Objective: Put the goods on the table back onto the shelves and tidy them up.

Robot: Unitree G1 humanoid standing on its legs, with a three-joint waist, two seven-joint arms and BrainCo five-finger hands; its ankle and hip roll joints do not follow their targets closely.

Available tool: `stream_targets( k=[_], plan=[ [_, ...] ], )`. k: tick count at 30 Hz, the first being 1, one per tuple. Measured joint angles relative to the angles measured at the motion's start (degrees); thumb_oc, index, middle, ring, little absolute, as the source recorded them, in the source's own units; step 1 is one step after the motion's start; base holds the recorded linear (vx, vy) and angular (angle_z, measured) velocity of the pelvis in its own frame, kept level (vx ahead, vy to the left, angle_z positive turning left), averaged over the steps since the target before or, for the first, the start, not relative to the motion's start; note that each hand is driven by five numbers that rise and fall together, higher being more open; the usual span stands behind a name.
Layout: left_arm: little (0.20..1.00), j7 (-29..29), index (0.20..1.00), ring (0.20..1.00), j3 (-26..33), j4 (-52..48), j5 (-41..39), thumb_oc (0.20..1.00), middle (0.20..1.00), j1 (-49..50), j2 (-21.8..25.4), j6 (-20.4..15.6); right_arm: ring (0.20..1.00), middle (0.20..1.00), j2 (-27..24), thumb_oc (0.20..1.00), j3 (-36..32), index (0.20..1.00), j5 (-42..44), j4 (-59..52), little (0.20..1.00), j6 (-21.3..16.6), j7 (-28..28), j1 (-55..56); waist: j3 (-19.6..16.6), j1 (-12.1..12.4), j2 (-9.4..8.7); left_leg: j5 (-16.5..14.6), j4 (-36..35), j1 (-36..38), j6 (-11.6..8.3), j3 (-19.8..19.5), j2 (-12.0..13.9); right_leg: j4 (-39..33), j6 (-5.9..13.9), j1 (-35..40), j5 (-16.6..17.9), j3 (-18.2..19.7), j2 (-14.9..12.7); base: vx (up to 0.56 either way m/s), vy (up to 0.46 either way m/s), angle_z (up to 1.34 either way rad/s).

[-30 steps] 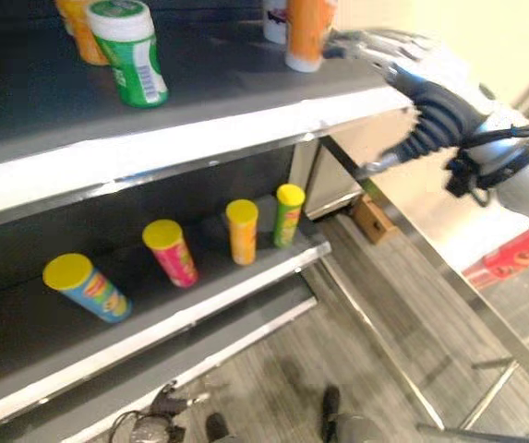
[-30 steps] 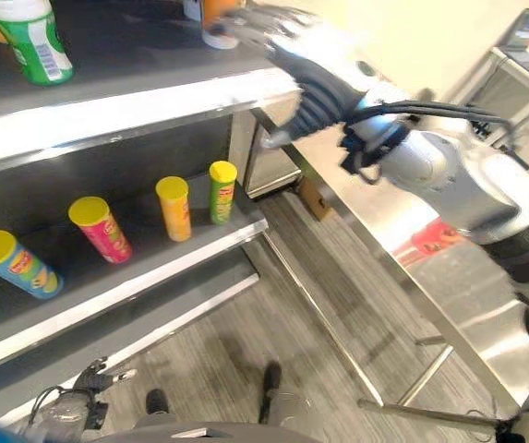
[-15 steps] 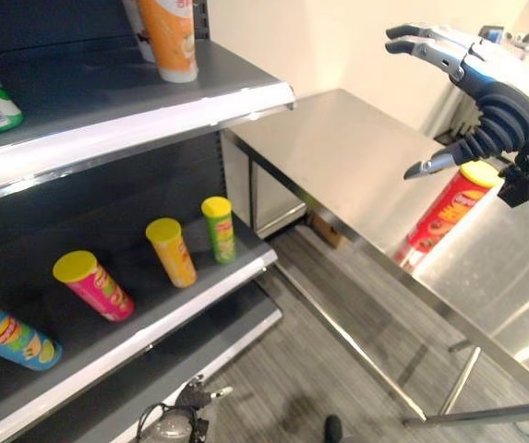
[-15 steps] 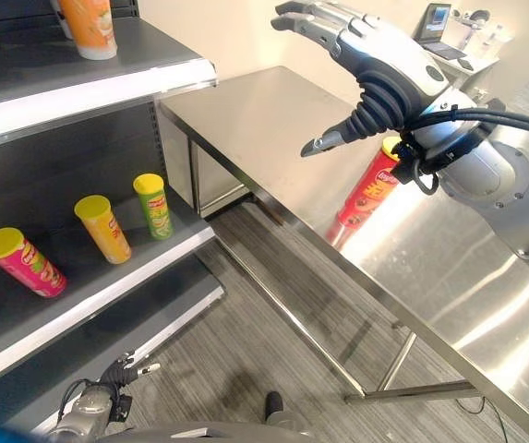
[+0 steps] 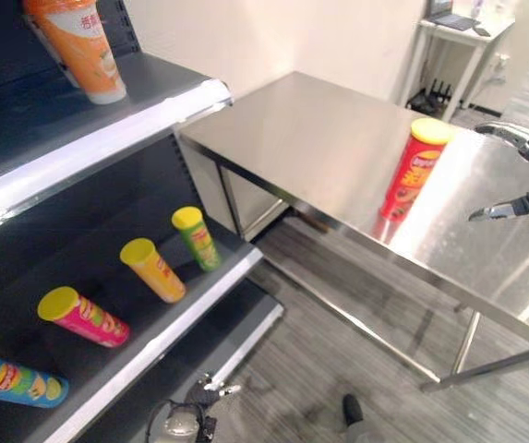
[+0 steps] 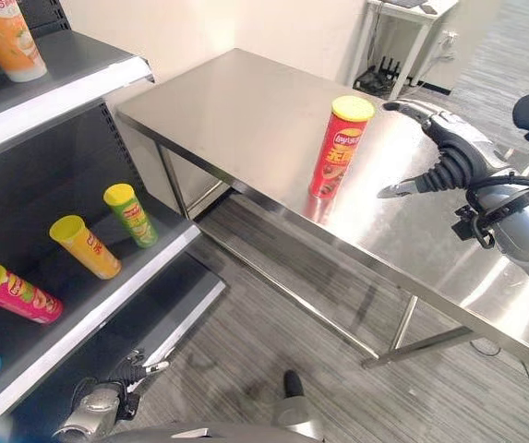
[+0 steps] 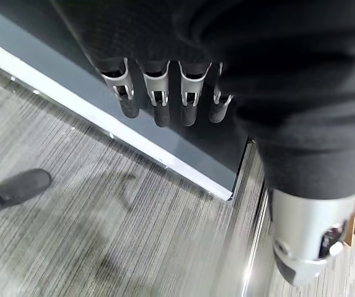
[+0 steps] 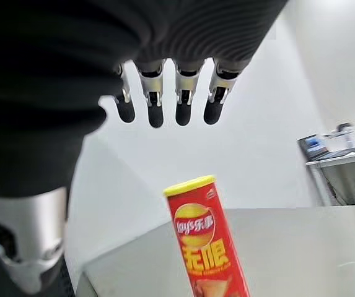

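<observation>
A red chip can (image 6: 338, 148) with a yellow lid stands upright on the steel table (image 6: 236, 101). My right hand (image 6: 444, 138) hovers open over the table just right of the can, apart from it. In the right wrist view its straight fingers (image 8: 165, 102) point toward the red can (image 8: 209, 247) with nothing between them. My left hand (image 7: 158, 93) hangs low and open beside the shelf's base, holding nothing. On the upper shelf stands an orange can (image 5: 75, 46). The lower shelf holds a green can (image 5: 197, 237), a yellow-orange can (image 5: 153, 269), a pink can (image 5: 84, 317) and a blue can (image 5: 15, 380).
The dark shelf unit (image 5: 107, 138) with white front edges stands left of the table, its end close to the table's corner. Grey wood-look floor (image 6: 273, 323) runs beneath. A small white side table (image 5: 462, 32) stands at the far wall.
The camera has swung from the shelves toward the table. My right hand has left the orange can on the upper shelf and dropped over the table beside the red can.
</observation>
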Motion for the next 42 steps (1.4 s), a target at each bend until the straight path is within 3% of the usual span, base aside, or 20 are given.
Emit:
stream_targets(
  k=[11,21,35,37,38,42],
  plan=[
    [1.0,0.3,1.0,1.0,1.22,-0.11,-0.08,1.0,1.0,1.91,-0.04,0.06,1.0,1.0,0.3,1.0,-0.2,1.0,-2.55,3.41,1.0,0.62,-1.4,-0.16,-0.25,2.5,0.47,-0.04,-0.1,-0.09,0.11,-0.11,0.3,-0.02,0.35,0.38,-0.27,-0.43,0.17,0.0,-0.004,0.01],
    [1.0,-0.07,1.0,1.0,1.1,-0.17,-0.55,1.0,1.0,2.02,-0.04,0.07,1.0,1.0,0.29,1.0,2.57,1.0,-2.29,15.29,1.0,2.75,-2.06,-3.07,-1.34,3.22,2.43,0.32,0.19,-0.56,0.58,-1.69,1.19,-0.04,0.09,1.09,-0.52,-2.09,0.99,-0.01,-0.044,0.07],
    [1.0,-1.21,1.0,1.0,1.17,-0.14,-0.55,1.0,1.0,3.94,-0.05,0.13,1.0,1.0,2.67,1.0,6.66,1.0,1.24,17.94,1.0,2.62,-0.21,-7.57,-1.02,5.79,2.15,0.71,0.2,-1.23,1.07,-3.38,1.78,-0.04,-0.28,1.75,-0.73,-3.75,1.55,0.0,-0.017,0.05],
    [1.0,-1.22,1.0,1.0,1.12,-0.14,-0.56,1.0,1.0,3.92,-0.06,0.13,1.0,1.0,4.74,1.0,7.17,1.0,1.62,20.61,1.0,2.65,-0.16,-9.38,-0.9,5.86,1.97,0.72,0.2,-1.21,1.07,-3.56,1.78,-0.04,-0.41,1.9,-0.81,-3.94,1.55,0.0,-0.019,0.04],
    [1.0,-1.2,1.0,1.0,1.23,-0.15,-0.63,1.0,1.0,3.62,-0.06,0.1,1.0,1.0,4.99,1.0,9.42,1.0,2.24,23.9,1.0,3.3,0.01,-11.3,0.23,7.49,2.53,0.76,0.2,-1.59,1.0,-4.64,1.77,-0.04,-0.24,2.29,-1.14,-5.16,1.46,0.0,0.0,0.0],
    [1.0,-1.05,1.0,1.0,1.9,0.23,-0.72,1.0,1.0,1.69,-0.06,0.07,1.0,1.0,4.99,1.0,16.01,1.0,2.12,23.11,1.0,3.88,0.27,-16.81,0.51,7.52,2.18,0.87,0.2,-1.07,0.8,-4.83,1.57,-0.03,-0.59,3.04,-0.86,-5.59,1.21,0.0,0.004,0.04]
  ],
)
